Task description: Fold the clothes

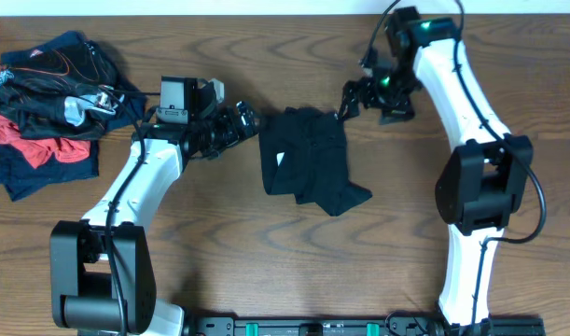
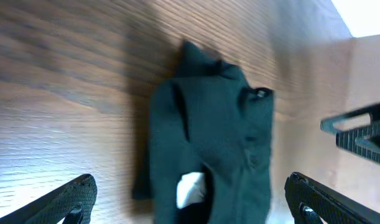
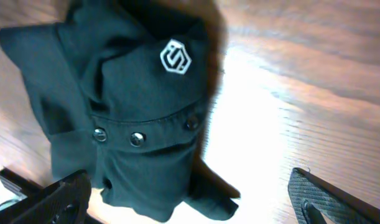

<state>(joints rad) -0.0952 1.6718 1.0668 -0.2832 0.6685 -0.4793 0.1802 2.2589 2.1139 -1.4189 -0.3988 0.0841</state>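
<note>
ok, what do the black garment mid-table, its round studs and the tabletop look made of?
Black folded garment: soft matte cloth, probably cotton; it creases and slumps, no sheen.
Small round dark studs: glossy, catching highlights, so plastic or metal; cannot tell which.
Brown tabletop: wood or wood-look laminate; streaky grain, slight glare.
</note>
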